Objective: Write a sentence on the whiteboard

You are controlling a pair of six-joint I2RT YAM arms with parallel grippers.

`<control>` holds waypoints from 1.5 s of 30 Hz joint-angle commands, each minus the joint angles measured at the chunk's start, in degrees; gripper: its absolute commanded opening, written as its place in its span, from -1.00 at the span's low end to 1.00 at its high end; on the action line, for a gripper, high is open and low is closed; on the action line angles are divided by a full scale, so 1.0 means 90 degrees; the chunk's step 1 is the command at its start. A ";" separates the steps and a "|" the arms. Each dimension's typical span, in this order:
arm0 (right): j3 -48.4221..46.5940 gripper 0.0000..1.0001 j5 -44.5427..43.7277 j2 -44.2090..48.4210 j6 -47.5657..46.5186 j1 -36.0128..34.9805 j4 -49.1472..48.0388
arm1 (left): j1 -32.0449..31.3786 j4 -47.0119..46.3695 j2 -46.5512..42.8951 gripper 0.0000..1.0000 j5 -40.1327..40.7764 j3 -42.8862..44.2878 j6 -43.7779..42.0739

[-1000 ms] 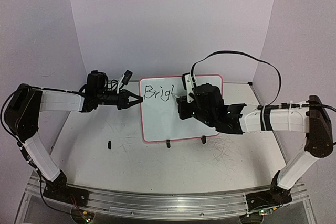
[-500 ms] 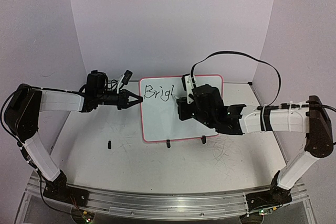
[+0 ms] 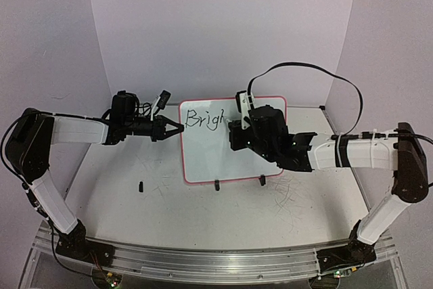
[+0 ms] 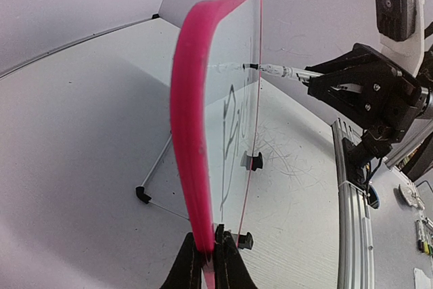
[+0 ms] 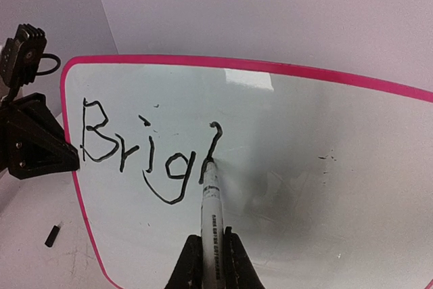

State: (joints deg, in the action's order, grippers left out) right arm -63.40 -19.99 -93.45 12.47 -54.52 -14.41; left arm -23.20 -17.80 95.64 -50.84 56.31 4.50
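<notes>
The whiteboard [image 3: 203,157] stands upright on the table, its pink-red frame edge-on [image 4: 193,133] in the left wrist view. My left gripper [image 3: 177,128] is shut on the board's left edge [image 4: 211,252]. The sentence [image 5: 135,147] reads "Brig" in black, followed by a tall hooked stroke. My right gripper [image 5: 212,252] is shut on a white marker [image 5: 211,211]. The marker's tip touches the board partway down that last stroke. From the left wrist, the marker [image 4: 281,70] meets the board's face near its top. In the top view my right gripper [image 3: 235,128] covers the end of the writing [image 3: 203,120].
Two black clip feet [image 3: 217,185] [image 3: 262,181] hold the board's lower edge. A small black cap [image 3: 141,186] lies on the table left of the board. A wire leg [image 4: 152,174] props the board from behind. Old scribbles mark the tabletop [image 3: 284,197].
My right gripper has risen a little along the board with the marker, and the last stroke now shows a hooked top. The left gripper and board have not moved.
</notes>
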 commanded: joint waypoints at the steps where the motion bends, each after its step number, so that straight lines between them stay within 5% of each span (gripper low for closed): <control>1: -0.0156 -1.00 -0.0481 0.0060 0.0052 0.0084 -0.0215 | 0.0029 -0.0368 -0.0301 -1.00 0.0104 0.0042 -0.0329; 28: 0.0463 -1.00 -0.0418 0.0604 0.0432 0.0040 0.0133 | 0.0029 -0.0366 -0.0304 -1.00 0.0130 0.0032 -0.0324; 33: 0.0695 -1.00 0.0455 0.1226 0.0059 0.0045 -0.0582 | 0.0029 -0.0366 -0.0294 -1.00 0.0136 0.0043 -0.0327; 45: 0.0186 -1.00 0.0195 0.0611 0.0022 0.0295 -0.0491 | 0.0028 -0.0366 -0.0302 -1.00 0.0127 0.0041 -0.0324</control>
State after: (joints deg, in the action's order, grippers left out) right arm -58.38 -17.05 -86.38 13.65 -51.88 -17.91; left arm -23.20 -16.99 95.50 -50.81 56.16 4.40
